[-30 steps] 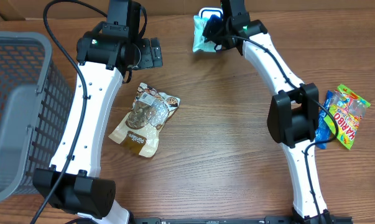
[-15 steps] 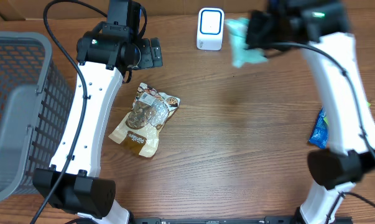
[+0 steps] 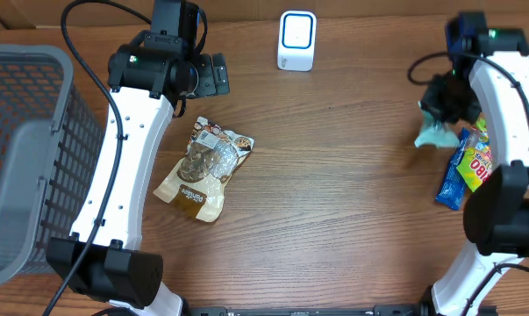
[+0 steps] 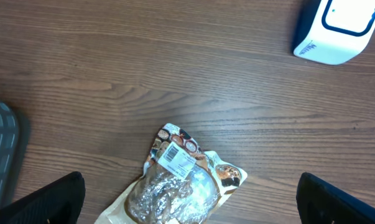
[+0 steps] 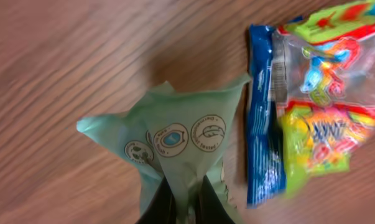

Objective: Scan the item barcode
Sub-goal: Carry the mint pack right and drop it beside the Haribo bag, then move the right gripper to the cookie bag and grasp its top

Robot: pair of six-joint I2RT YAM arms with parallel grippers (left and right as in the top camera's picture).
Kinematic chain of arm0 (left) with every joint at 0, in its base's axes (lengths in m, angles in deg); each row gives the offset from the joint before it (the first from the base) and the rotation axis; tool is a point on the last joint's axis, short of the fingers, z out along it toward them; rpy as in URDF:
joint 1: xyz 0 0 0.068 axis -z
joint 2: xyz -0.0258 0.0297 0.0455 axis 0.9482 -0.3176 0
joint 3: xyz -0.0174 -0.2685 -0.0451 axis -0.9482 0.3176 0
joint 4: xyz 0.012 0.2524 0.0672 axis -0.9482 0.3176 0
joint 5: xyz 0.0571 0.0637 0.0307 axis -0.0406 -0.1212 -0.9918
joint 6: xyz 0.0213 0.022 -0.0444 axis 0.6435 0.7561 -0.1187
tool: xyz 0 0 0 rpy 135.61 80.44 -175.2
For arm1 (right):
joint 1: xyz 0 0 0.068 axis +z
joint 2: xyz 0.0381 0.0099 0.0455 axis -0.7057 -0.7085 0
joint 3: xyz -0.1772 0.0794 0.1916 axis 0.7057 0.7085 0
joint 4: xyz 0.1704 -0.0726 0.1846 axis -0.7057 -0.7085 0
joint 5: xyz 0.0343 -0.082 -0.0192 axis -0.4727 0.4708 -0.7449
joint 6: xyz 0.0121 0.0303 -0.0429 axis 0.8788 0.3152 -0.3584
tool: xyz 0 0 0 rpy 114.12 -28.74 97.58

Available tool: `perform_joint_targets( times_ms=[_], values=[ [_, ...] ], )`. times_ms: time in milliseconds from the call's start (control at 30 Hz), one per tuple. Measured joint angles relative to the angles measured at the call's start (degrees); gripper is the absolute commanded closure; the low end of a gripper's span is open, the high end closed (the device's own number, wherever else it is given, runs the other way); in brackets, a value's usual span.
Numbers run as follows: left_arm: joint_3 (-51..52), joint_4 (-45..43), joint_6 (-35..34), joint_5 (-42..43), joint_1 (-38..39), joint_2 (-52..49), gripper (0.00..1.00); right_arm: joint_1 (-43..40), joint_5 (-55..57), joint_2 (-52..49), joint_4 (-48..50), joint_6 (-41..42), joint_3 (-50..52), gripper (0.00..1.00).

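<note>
My right gripper (image 3: 446, 98) is shut on a pale green packet (image 3: 435, 133), which hangs low over the table's right side, beside the candy bags. In the right wrist view the fingers (image 5: 162, 202) pinch the green packet (image 5: 181, 134) at its lower edge. The white barcode scanner (image 3: 296, 40) stands at the back centre, far from this packet; the left wrist view also catches the scanner (image 4: 339, 31). My left gripper (image 3: 207, 76) is open, held above a brown cookie pouch (image 3: 203, 167). That pouch (image 4: 181, 186) lies label up on the table, well below the spread fingers (image 4: 50, 196).
A grey mesh basket (image 3: 18, 158) fills the left side. A colourful Haribo bag (image 3: 482, 167) and a blue packet (image 3: 453, 180) lie at the right edge, right next to the held packet; the right wrist view shows the Haribo bag (image 5: 324, 112) and blue packet (image 5: 262, 124).
My right arm has swung from the scanner at the back over to the right side, carrying the green packet down beside the candy bags. The left arm has not moved.
</note>
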Motion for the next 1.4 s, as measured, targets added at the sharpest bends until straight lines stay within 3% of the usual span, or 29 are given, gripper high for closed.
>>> perform_joint_targets(
  times_ms=[33,133,167,333,500,567,633,700,900,1100,1233,1400],
  values=[
    [0.0,0.0,0.0,0.0,0.0,0.0,0.0,-0.8,0.0,-0.1,1.9,0.0,2.1,0.91],
    [0.0,0.0,0.0,0.0,0.0,0.0,0.0,-3.5,0.1,-0.3,6.1,-0.1,7.1,0.39],
    [0.0,0.0,0.0,0.0,0.0,0.0,0.0,-4.2,0.0,-0.3,7.0,-0.1,7.7,0.26],
    [0.0,0.0,0.0,0.0,0.0,0.0,0.0,-7.4,-1.6,-0.3,10.6,-0.5,8.0,0.13],
    [0.0,0.0,0.0,0.0,0.0,0.0,0.0,-8.5,-10.8,-0.3,10.8,-4.6,5.3,0.1],
    [0.0,0.0,0.0,0.0,0.0,0.0,0.0,-8.2,-17.9,-0.3,11.5,-6.6,2.5,0.09],
    [0.0,0.0,0.0,0.0,0.0,0.0,0.0,-7.7,-25.1,-0.3,13.8,-8.4,0.3,0.0],
    [0.0,0.0,0.0,0.0,0.0,0.0,0.0,-6.5,-32.2,-0.2,16.2,-10.0,-0.9,0.0],
    [0.0,0.0,0.0,0.0,0.0,0.0,0.0,3.0,-44.9,-0.2,22.3,-5.3,-0.2,0.0],
    [0.0,0.0,0.0,0.0,0.0,0.0,0.0,17.3,-45.7,-1.8,30.6,0.1,2.7,0.03],
    [0.0,0.0,0.0,0.0,0.0,0.0,0.0,26.3,-40.5,-5.5,35.1,5.4,3.5,0.09],
    [0.0,0.0,0.0,0.0,0.0,0.0,0.0,34.2,-33.7,-9.9,42.2,9.3,4.1,0.1]
  ],
)
